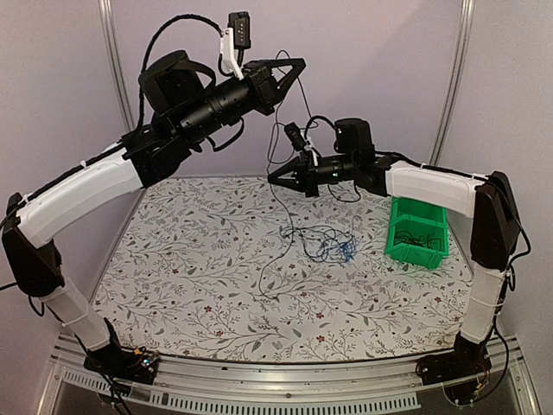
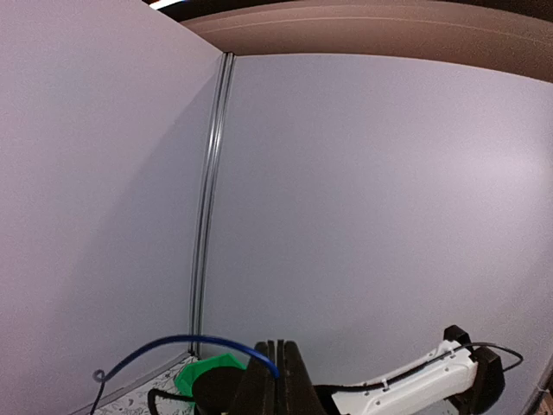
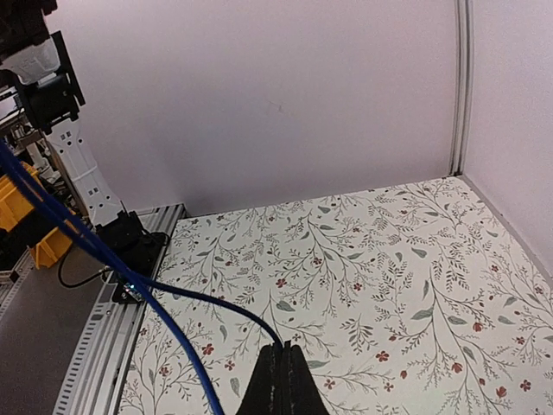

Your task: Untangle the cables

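**Legible markings: none**
No text, label, brand, number or sign can be read in any of the three views. The white arm covers (image 1: 78, 194) and the green bin (image 1: 418, 209) are plain in colour. The bench (image 1: 199, 285) carries only a leaf-and-flower print. The small board (image 1: 138, 360) at the left arm base is too small to resolve.

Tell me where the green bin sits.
Top view: the green bin sits near the table's right edge, just right of the cable tangle.
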You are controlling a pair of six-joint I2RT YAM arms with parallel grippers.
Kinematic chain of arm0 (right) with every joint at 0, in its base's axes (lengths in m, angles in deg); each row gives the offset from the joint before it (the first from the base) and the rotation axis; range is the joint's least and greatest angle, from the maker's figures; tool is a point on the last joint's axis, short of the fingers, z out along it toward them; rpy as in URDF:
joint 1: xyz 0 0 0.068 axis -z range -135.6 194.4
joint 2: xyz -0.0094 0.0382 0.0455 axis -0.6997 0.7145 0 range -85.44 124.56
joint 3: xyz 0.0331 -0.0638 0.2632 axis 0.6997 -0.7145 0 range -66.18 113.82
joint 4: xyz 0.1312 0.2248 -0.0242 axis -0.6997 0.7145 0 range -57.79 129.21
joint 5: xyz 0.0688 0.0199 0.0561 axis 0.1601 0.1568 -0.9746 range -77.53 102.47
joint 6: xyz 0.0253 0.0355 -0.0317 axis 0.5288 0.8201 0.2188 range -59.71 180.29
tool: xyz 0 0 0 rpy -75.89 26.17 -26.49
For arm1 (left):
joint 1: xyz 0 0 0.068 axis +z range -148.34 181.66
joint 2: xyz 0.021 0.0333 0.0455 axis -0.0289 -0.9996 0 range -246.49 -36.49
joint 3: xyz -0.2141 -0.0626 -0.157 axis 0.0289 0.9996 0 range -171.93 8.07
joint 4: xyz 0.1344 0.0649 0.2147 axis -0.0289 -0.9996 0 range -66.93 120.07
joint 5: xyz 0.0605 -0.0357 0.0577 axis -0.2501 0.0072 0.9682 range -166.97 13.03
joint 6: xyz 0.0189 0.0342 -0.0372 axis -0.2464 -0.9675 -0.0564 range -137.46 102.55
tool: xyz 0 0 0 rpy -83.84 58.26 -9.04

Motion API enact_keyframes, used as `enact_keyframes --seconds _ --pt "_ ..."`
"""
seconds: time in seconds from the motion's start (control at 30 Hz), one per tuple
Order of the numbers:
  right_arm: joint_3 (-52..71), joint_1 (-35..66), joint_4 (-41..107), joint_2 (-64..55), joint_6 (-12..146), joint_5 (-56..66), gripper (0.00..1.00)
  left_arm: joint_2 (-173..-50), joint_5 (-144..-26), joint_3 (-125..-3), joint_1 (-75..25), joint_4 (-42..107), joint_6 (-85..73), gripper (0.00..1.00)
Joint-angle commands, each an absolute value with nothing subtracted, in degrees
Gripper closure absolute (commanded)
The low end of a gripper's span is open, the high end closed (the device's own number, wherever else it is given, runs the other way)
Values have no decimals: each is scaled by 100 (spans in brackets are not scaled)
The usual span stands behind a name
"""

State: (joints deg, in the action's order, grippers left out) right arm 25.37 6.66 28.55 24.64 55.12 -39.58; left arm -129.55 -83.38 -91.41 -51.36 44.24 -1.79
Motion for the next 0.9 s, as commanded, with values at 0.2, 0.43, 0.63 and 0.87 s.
enact_keyframes --seconds 0.2,0.43,0.63,0.87 --pt "3413 2117 3074 1726 5860 -3647 100 -11409 -7408 -6869 -4991 4177 -729 49" --pt "3911 2651 3424 1447 5733 -3296 100 -11583 -7475 -6299 -4904 4050 -726 35" --pt "3965 3203 3996 1168 4859 -2896 100 -11812 -7554 -6253 -4888 4074 -705 35" --pt "3682 4021 4400 910 4615 -2712 100 -12205 -7969 -6487 -4872 4114 -719 35"
